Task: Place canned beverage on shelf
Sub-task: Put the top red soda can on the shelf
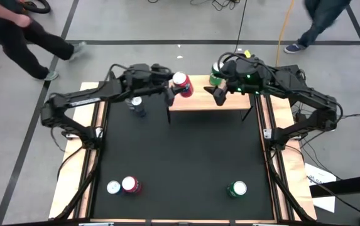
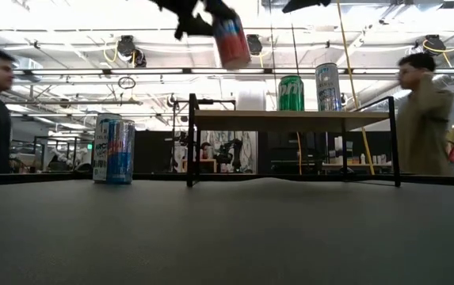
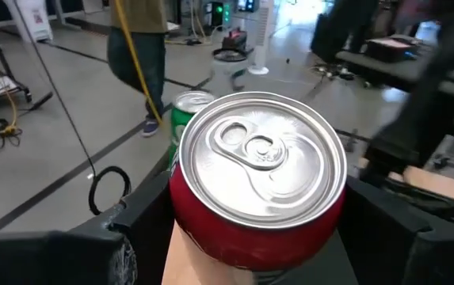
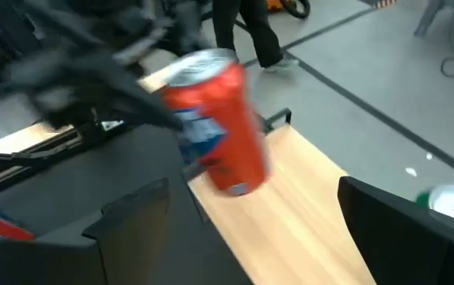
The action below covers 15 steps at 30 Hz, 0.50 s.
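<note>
My left gripper is shut on a red can and holds it above the left end of the shelf, a low light wood plank on thin black legs. In the low view the red can hangs tilted, clear of the plank. A green can and a silver can stand on the shelf's right half. My right gripper hovers open above the shelf near the green can, with nothing between its fingers. My left gripper pinches the red can's side wall between its two fingers, one on each side of the body. The fingers come nearly level from the table's left. The can is lifted clear above the shelf's left end and tilted.
Blue cans stand on the black table just left of the shelf. Near the front edge stand a red can beside a silver-topped one, and a green can. People walk on the floor beyond the table's far edge.
</note>
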Each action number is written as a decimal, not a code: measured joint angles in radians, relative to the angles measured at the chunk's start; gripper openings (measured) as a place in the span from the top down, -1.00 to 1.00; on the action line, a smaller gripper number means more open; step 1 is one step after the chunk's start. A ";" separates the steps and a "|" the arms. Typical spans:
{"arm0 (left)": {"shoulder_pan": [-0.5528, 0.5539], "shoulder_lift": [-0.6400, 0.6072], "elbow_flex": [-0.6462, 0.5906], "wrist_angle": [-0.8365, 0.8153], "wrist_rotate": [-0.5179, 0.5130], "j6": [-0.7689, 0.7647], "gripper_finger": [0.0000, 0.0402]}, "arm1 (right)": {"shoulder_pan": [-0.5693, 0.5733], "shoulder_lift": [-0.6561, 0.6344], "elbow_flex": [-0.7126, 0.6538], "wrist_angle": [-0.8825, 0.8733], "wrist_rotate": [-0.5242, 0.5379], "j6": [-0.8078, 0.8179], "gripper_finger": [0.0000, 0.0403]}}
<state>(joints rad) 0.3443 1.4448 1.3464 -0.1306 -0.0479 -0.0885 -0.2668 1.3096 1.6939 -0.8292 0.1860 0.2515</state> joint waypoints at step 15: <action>0.126 0.272 0.000 0.242 0.099 0.087 -0.40 | 0.000 -0.067 -0.001 -0.216 0.082 0.113 -0.75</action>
<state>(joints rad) 0.4707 1.7165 1.3464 0.1115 0.0516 -0.0010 -0.2665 1.2428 1.6928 -1.0451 0.2684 0.3647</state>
